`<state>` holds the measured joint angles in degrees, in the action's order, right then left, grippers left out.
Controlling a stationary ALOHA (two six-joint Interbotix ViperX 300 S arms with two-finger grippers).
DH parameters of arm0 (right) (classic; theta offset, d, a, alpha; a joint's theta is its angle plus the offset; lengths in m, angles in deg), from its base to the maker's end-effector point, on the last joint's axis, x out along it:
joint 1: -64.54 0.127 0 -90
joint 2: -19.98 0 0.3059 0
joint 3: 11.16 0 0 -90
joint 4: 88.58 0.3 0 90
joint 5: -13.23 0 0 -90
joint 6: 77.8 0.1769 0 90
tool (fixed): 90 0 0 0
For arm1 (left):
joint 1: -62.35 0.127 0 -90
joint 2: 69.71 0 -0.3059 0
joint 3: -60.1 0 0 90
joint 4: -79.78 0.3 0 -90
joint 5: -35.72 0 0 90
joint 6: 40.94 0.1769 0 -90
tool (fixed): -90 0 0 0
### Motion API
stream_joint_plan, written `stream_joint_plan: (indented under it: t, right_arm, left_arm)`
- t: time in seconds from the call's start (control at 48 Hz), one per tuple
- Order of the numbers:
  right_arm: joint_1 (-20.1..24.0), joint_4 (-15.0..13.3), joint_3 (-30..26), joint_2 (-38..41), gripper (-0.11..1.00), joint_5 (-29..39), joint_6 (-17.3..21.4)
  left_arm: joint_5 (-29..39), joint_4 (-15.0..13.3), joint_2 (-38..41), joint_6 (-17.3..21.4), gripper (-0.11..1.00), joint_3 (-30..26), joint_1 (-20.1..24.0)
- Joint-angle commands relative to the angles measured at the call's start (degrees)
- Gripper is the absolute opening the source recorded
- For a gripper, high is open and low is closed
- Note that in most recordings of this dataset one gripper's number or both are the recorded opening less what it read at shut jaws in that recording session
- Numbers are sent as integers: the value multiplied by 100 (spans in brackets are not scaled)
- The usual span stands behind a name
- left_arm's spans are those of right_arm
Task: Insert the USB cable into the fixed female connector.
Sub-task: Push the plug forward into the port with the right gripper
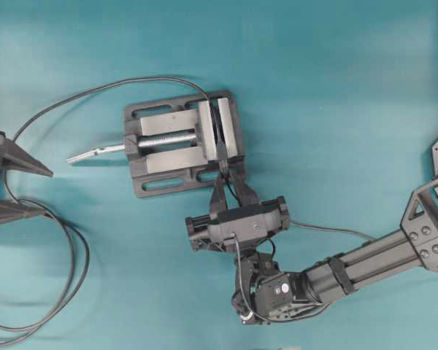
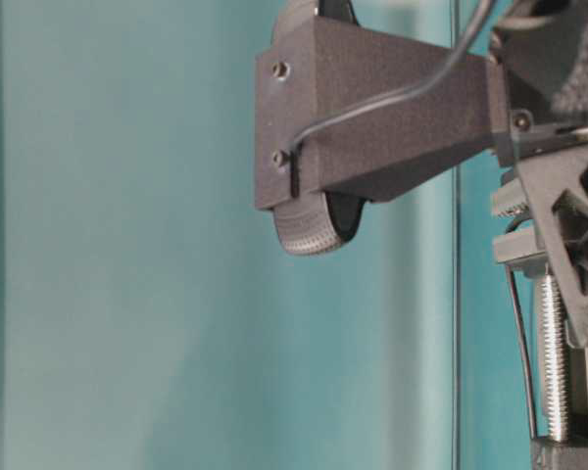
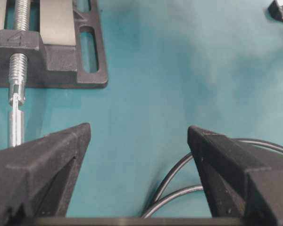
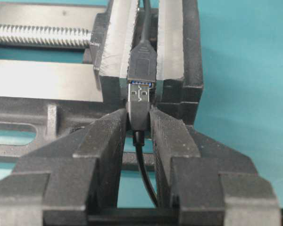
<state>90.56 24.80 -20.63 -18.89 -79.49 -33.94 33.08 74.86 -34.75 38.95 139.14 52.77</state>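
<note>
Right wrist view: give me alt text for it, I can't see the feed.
The right hand grips the USB cable by its plug, metal tip at the mouth of the fixed female connector, which is clamped lengthwise between the jaws of a grey vise on teal table.

Right arm reaching in from the right edge of the overhead view, forearm slanting down-left, wrist bent so the right hand (image 1: 229,177) points up the picture. Right fingers (image 4: 101,141) drawn close, clamped on the USB cable (image 4: 138,106) at its plug. Left hand (image 1: 29,188) resting at the far left edge, pointing right, left fingers (image 3: 47,165) spread wide with nothing between them.
</note>
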Motion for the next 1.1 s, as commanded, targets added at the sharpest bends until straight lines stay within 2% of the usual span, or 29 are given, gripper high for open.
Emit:
stream_joint_plan:
  t: [0.0,0.812,1.082]
  right_arm:
    - [-9,-26,-123,-185,19,-62,-9]
    - [-123,-18,26,-308,19,-26,9]
    - [-255,-141,-26,-316,19,-26,-9]
  left_arm:
    - [-44,26,35,-70,99,-79,-18]
    - [-44,26,35,-70,99,-79,-18]
    - [-44,26,44,-70,99,-79,-18]
